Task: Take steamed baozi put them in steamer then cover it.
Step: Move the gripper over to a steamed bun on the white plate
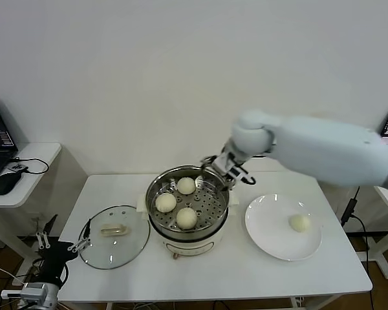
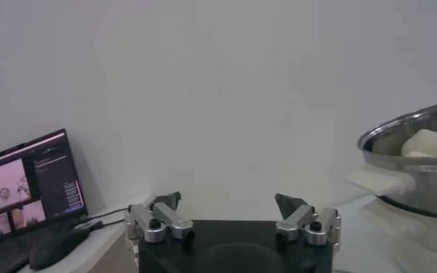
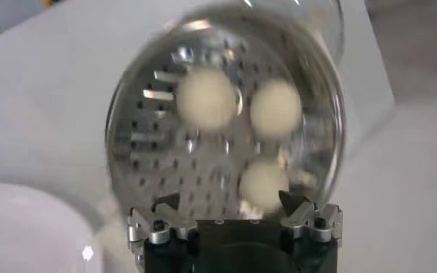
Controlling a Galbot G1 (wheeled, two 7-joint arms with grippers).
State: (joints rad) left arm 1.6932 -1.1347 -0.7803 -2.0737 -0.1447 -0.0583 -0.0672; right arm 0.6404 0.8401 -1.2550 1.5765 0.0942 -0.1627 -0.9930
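Steamer [image 1: 189, 213] holds three baozi [image 1: 187, 217] between cover [image 1: 114, 244] and plate [image 1: 271, 236]; right gripper [image 1: 225, 169] spread empty above.

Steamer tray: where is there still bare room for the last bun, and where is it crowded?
Three buns fill the steamer's left and front. The bare patch of tray is on the right, by the wall nearest the plate; the open right gripper hangs over the far rim beside it. The last bun lies on the plate. Left gripper is parked low left by the lid.
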